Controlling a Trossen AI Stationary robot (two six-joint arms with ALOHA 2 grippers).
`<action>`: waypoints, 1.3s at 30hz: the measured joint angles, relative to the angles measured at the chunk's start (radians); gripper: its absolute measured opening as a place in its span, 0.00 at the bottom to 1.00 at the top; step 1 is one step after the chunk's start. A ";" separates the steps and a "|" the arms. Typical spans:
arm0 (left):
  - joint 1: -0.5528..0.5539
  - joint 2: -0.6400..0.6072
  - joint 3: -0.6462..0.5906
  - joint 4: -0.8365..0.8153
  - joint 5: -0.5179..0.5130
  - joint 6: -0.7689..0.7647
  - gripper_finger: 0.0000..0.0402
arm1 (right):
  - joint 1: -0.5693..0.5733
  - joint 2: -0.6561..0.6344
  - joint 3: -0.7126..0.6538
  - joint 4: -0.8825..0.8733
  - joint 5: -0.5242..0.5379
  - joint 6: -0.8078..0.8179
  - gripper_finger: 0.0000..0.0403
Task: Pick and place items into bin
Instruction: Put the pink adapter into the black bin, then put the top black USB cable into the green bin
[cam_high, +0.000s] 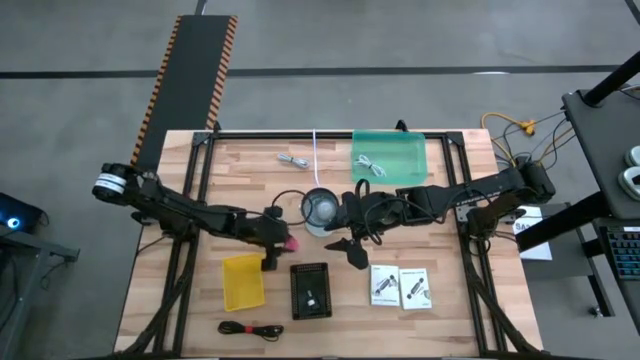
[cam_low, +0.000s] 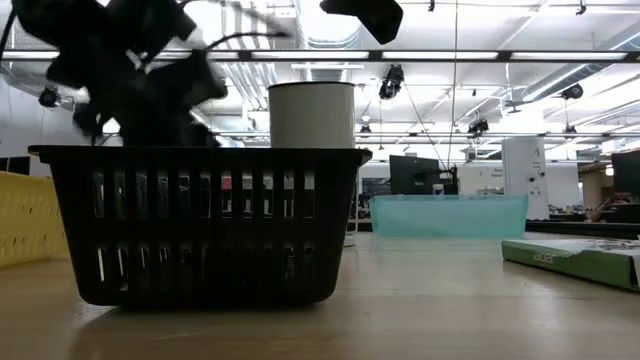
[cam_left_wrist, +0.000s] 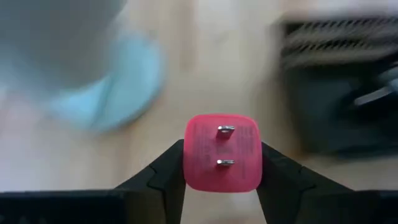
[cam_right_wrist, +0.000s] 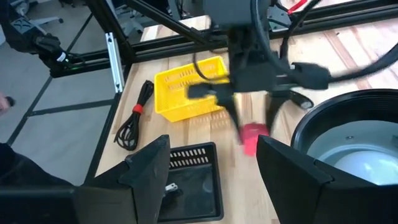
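Note:
My left gripper is shut on a small pink cube with two metal prongs on its face, between the yellow basket and the round metal cup. My right gripper is open and empty, just right of the cup and above the black basket; its fingers frame the black basket in the right wrist view. A white cable lies on the far table. A black cable lies at the near edge. Two white packets lie flat at the near right. My left gripper pinches the pink cube by two opposite sides between its two fingers. The pronged face shows between them. In the right wrist view the fingers point down at the cube, which hangs at their free ends above the table.
A green bin with a white cable inside stands at the far right. The black basket holds a small dark and white bit. The metal cup stands close beside both grippers. In the low view the black basket fills the foreground.

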 joint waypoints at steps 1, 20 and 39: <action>-0.003 -0.005 0.020 0.005 0.058 0.002 0.34 | 0.000 0.000 0.001 0.000 0.000 0.000 0.56; -0.081 0.094 0.190 0.013 0.273 0.053 0.34 | 0.001 0.000 0.002 -0.007 -0.001 -0.033 0.56; -0.054 0.026 0.190 -0.114 0.207 -0.030 0.63 | 0.000 0.000 0.002 -0.023 -0.001 -0.035 0.56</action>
